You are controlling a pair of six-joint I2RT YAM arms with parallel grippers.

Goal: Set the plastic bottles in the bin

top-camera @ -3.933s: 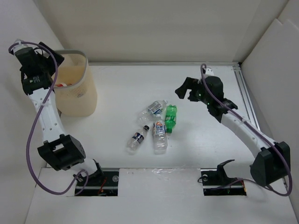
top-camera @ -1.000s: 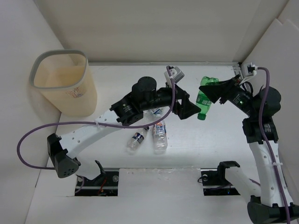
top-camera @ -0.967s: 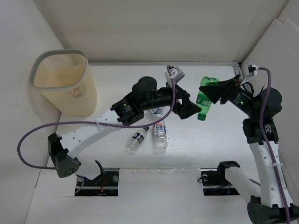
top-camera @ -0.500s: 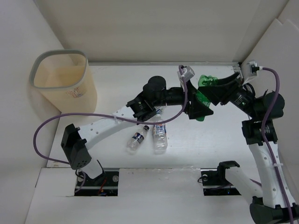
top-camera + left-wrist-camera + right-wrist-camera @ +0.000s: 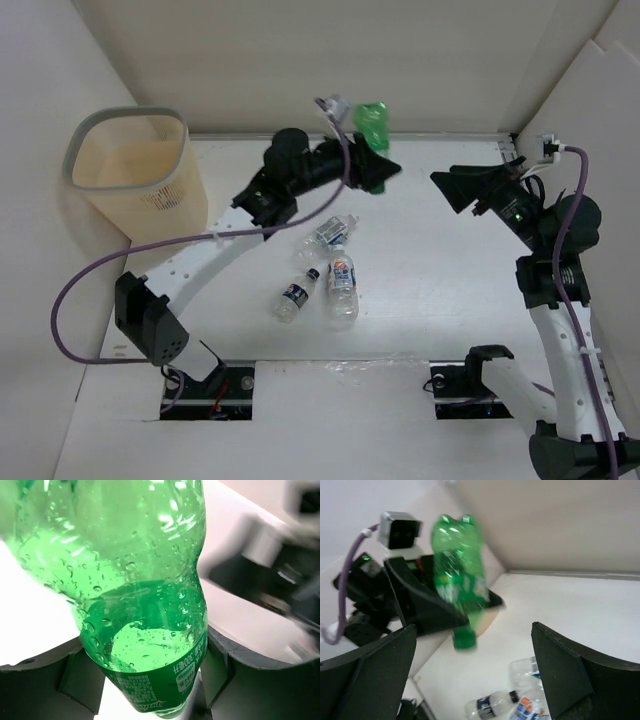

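green bottle point(image 5: 135, 580): cap down, up over the back of the table, droplets inside
handling: reckon it's light, thin, squashy; the label band is the stiff spot
my left gripper point(image 5: 150, 680): pinching it right there
my right gripper point(image 5: 450, 190): spread, empty
bin point(image 5: 130, 113): far left, well apart

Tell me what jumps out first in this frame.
The green bottle, held aloft in the left gripper near the back wall. Then the right gripper, open and empty, and three clear bottles lying mid-table, apart from the bin at back left.
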